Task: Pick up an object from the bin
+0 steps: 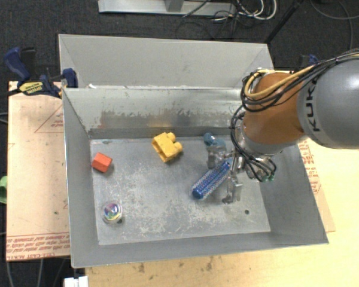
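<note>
Blue brush-like piece [206, 184], ribbed or bristled along its length, lies slanted on the floor of the bin [167, 64], right of centre. Its lower end points to the near left, and its upper end runs in under the gripper [224, 175]. The fingers [231, 191] are spread, one towards the back wall and one towards the near side, with the upper end of the brush between them. Whether either finger touches it cannot be told from here. The brush looks to be flat on the floor. The fingertips are silvery grey and run together with wiring at the wrist, so their outline is hard to make out. The only writing legible is on the grey arm [338, 103]: black letters "KUK" turned on their side. An orange cover [275, 115] sits round the wrist, with yellow and black cables [251, 91] looped over it; the cover hides the bin's right back corner. Just behind the gripper, near the back wall, is a small pale blue thing [210, 139], partly hidden and of uncertain kind. To its left is a yellow block [167, 146] with a notch. An orange cube [102, 162] lies well apart by the left wall. A small shiny ball [112, 213] with mixed colours sits in the near left corner.
</note>
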You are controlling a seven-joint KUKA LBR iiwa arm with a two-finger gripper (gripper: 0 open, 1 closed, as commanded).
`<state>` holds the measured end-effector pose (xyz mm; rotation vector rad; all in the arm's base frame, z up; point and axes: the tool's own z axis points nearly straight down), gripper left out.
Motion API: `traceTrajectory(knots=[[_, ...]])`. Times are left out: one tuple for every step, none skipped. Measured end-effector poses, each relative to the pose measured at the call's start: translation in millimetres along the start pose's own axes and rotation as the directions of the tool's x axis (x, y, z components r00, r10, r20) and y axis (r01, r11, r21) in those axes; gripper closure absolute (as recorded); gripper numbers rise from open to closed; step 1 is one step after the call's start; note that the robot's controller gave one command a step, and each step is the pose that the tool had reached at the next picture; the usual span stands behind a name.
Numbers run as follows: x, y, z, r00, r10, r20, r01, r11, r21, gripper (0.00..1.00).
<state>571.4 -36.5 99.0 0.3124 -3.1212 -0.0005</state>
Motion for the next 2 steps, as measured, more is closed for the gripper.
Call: traceTrajectory(knots=[[-2.9, 2.8, -3.9, 1.000, -0.004, 0.008, 0.004, 1.000, -0.001, 1.00], [-31.0, 9.4, -228.1, 1.000, -0.021, 0.016, 0.021, 1.000, 0.003, 1.00]])
